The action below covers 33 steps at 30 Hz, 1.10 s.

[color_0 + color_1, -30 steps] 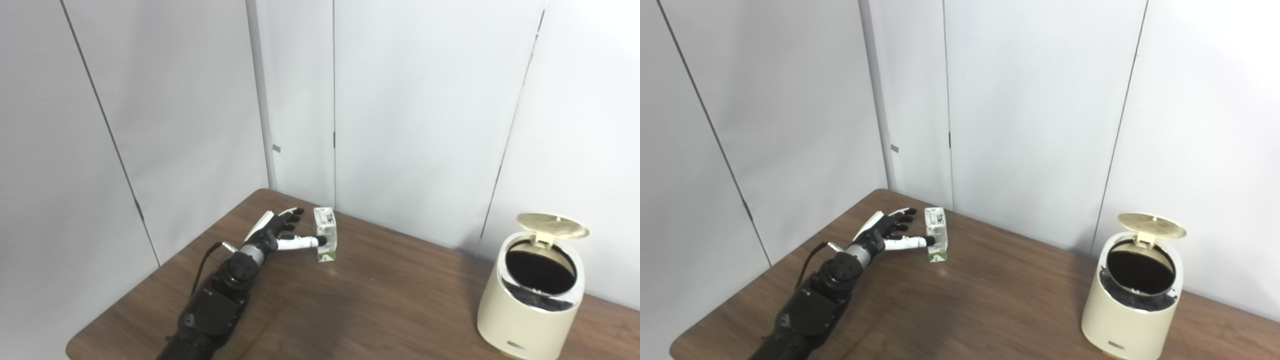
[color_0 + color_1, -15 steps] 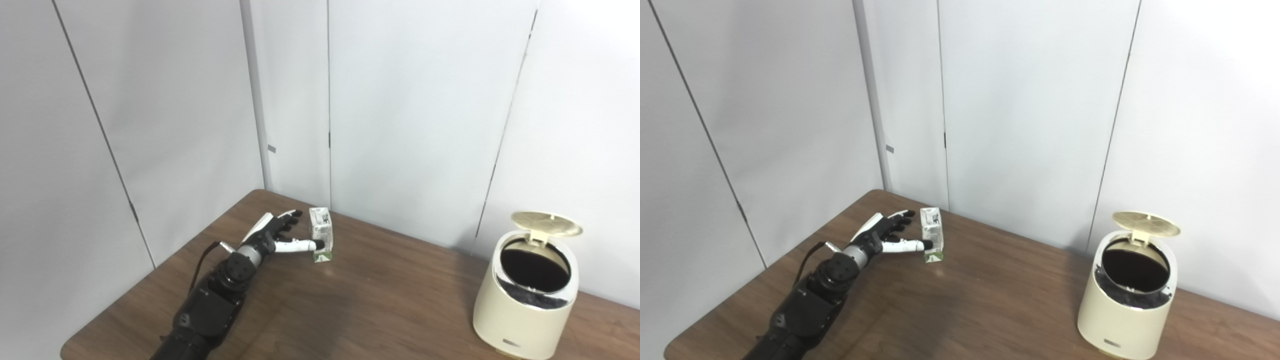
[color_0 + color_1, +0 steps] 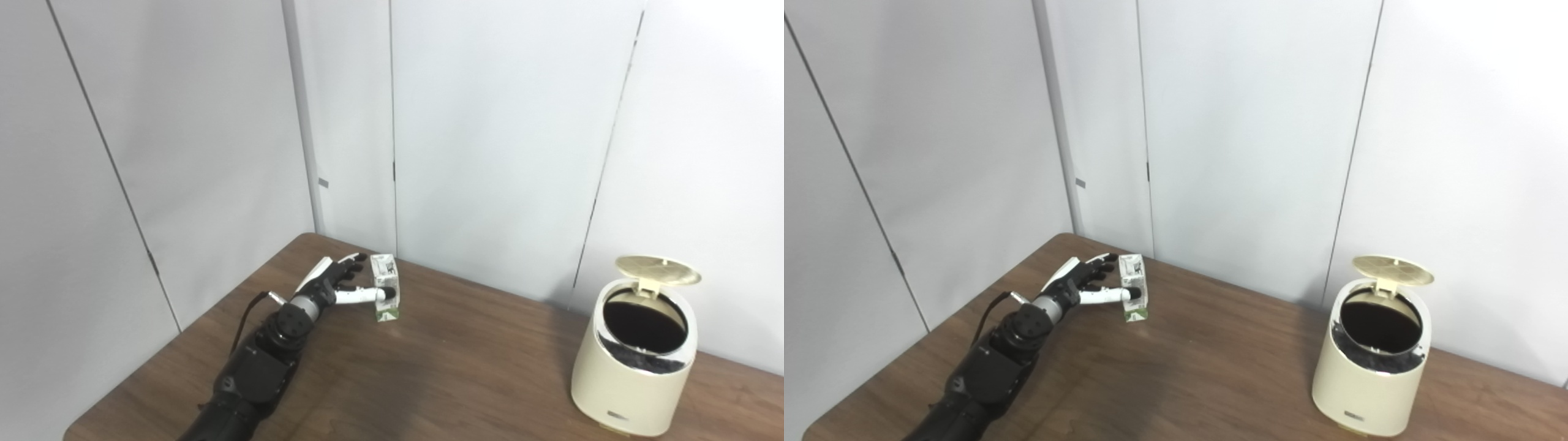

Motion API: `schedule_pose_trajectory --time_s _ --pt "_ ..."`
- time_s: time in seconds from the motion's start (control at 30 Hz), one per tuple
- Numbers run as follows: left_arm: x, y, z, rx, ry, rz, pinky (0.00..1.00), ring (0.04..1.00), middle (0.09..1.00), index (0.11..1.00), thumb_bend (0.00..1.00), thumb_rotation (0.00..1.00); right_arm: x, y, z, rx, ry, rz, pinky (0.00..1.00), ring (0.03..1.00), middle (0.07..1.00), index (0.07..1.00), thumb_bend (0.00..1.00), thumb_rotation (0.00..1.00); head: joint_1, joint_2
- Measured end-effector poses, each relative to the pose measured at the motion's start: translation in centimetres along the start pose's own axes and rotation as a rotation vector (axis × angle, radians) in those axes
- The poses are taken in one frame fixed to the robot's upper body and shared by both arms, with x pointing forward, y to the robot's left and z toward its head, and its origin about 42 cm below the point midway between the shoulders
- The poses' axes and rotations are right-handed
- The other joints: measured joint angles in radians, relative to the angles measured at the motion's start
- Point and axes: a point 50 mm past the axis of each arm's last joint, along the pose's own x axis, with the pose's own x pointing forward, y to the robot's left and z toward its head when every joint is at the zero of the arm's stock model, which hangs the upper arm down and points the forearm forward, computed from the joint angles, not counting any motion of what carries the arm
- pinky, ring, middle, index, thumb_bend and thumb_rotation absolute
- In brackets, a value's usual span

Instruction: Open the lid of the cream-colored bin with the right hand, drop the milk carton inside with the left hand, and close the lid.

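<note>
The milk carton, small and white with a green base, stands on the brown table at its far left. My left hand lies right beside the carton's left side. The fingers are spread by the carton's top and the thumb tip touches its front face; the hand is open around it, with no closed grip. The cream-colored bin stands at the right, its round lid hinged upright and its dark inside showing. The same carton and bin show in the right eye view. My right hand is out of view.
White wall panels stand close behind the table on the back and left sides. The table's left edge runs just beside my left forearm. A wide stretch of bare tabletop lies between the carton and the bin.
The whole picture has shifted left, so the camera has moved. My left hand's fingers have drawn a little closer to the carton. The bin's lid stays open.
</note>
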Motion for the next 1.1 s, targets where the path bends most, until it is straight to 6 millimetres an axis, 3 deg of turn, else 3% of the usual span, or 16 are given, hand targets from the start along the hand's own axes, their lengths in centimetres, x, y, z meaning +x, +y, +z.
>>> schedule_pose_trajectory --time_s 0.33,0.5,0.73,1.1 --pt "0.3 -0.4 0.3 -0.041 -0.015 -0.012 0.86 0.924 0.938 0.97 1.0 0.4 0.0 0.1 0.0 -0.012 -0.001 0.007 0.52 0.666 0.695 0.66 0.28 0.58 -0.011 -0.005" --pt "0.4 -0.5 0.1 -0.054 -0.022 -0.02 0.87 0.94 0.946 0.978 1.0 0.38 0.0 0.1 0.0 -0.007 0.0 0.006 0.51 0.667 0.698 0.658 0.29 0.56 -0.017 -0.006" --pt "0.7 -0.7 0.4 -0.047 -0.024 -0.03 0.85 0.924 0.931 0.974 1.0 0.42 0.0 0.2 0.0 -0.006 0.0 0.006 0.52 0.672 0.701 0.663 0.33 0.62 -0.021 -0.006" --pt "1.0 -1.0 0.6 -0.036 -0.038 -0.037 0.83 0.89 0.893 0.931 1.0 0.4 0.0 0.2 0.0 0.007 0.0 0.004 0.51 0.666 0.701 0.665 0.35 0.63 -0.031 -0.006"
